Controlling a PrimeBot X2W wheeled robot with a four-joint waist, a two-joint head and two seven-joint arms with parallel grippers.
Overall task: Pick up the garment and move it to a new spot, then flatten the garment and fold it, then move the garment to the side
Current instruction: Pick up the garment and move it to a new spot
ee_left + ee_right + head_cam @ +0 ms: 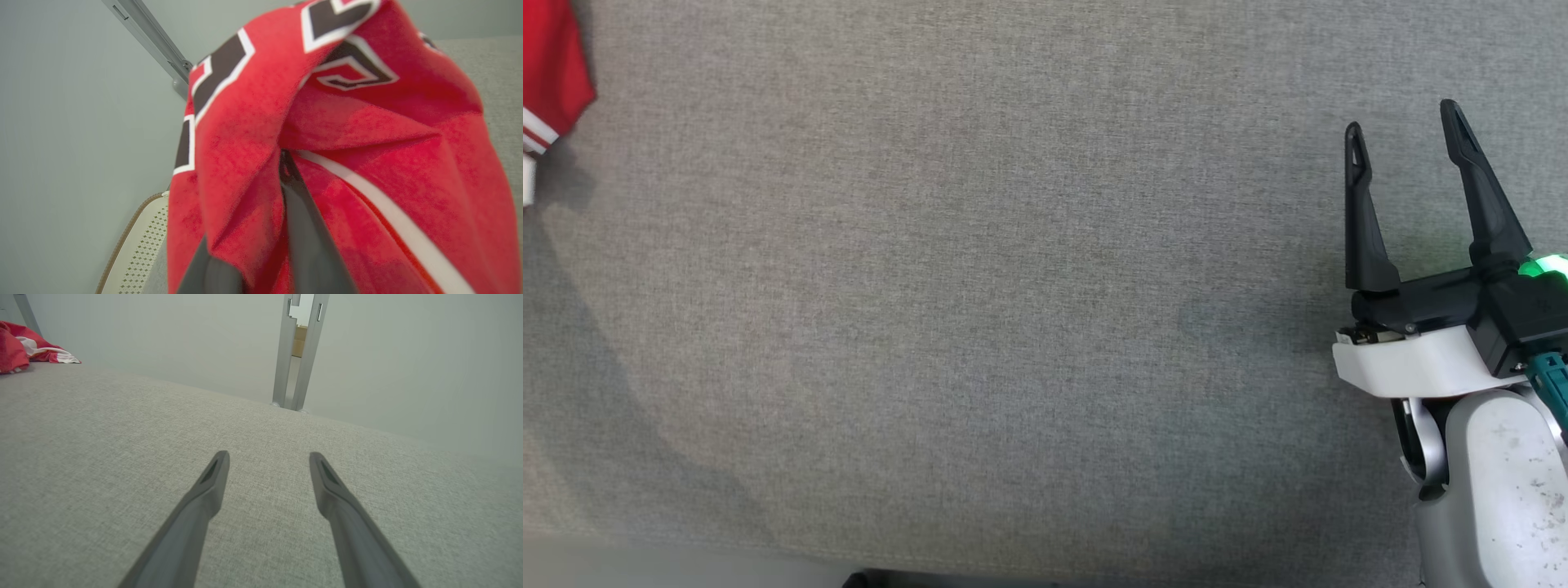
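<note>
A grey woven-cloth table top spreads across the head view. The red garment with a white-striped hem sits at the far upper-left corner, cut off by the picture's edge. It is well apart from the right gripper at the lower right, and only flat grey cloth lies between them.

The right gripper's two long, dark, tapering fingers stand wide apart just above the weave, with nothing between them. Past them in the right wrist view a pale matte wall rises behind the table's far edge, where a pair of grey metal uprights stands with a narrow gap between.

In the left wrist view the garment is soft, napped fabric with black block lettering edged in white and one white stripe. It is bunched in deep folds over the left gripper. That gripper's fingers are drawn close together with a fold pinched between them, and one fingertip is buried under the cloth. To the side run a slanting grey metal rail and a cream perforated panel with a brown rim.
</note>
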